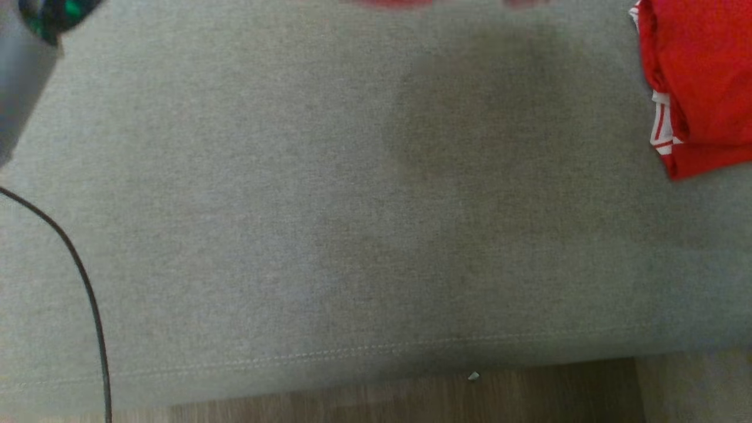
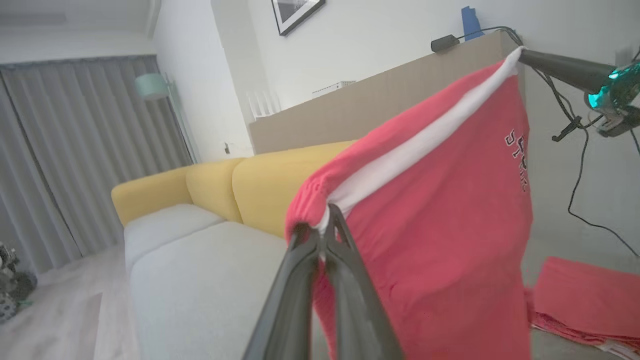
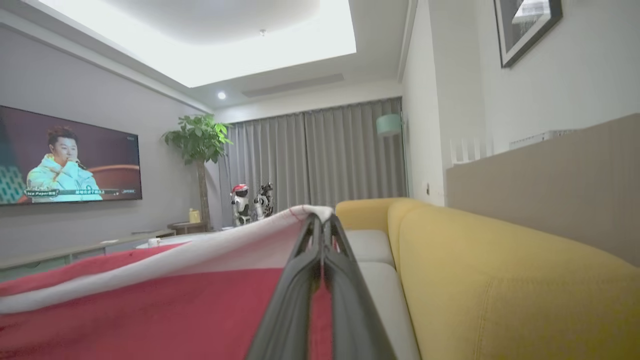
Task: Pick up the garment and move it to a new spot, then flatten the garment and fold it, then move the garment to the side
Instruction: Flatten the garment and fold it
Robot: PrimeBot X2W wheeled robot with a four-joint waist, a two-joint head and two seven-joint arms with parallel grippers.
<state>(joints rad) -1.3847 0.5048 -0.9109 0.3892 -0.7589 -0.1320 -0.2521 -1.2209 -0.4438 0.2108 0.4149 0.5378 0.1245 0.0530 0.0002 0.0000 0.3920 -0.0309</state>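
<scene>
The garment (image 2: 440, 210) is a pair of red shorts with a white band and dark lettering, hanging spread in the air between my two grippers. In the left wrist view my left gripper (image 2: 325, 226) is shut on one end of the white band, and my right gripper (image 2: 522, 52) pinches the other end at the upper right. The right wrist view has my right gripper (image 3: 320, 220) shut on the white hem, with the garment (image 3: 150, 300) stretching away to the left. A blurred red strip (image 1: 399, 3) at the head view's top edge is the garment's lower edge.
Below lies the grey sofa seat (image 1: 329, 205), its front seam near the wooden floor (image 1: 411, 399). Other red clothes (image 1: 699, 82) lie on the seat at the right. A black cable (image 1: 88, 294) and a pale forearm (image 1: 23, 70) are at the left. Yellow backrest (image 3: 500, 280) behind.
</scene>
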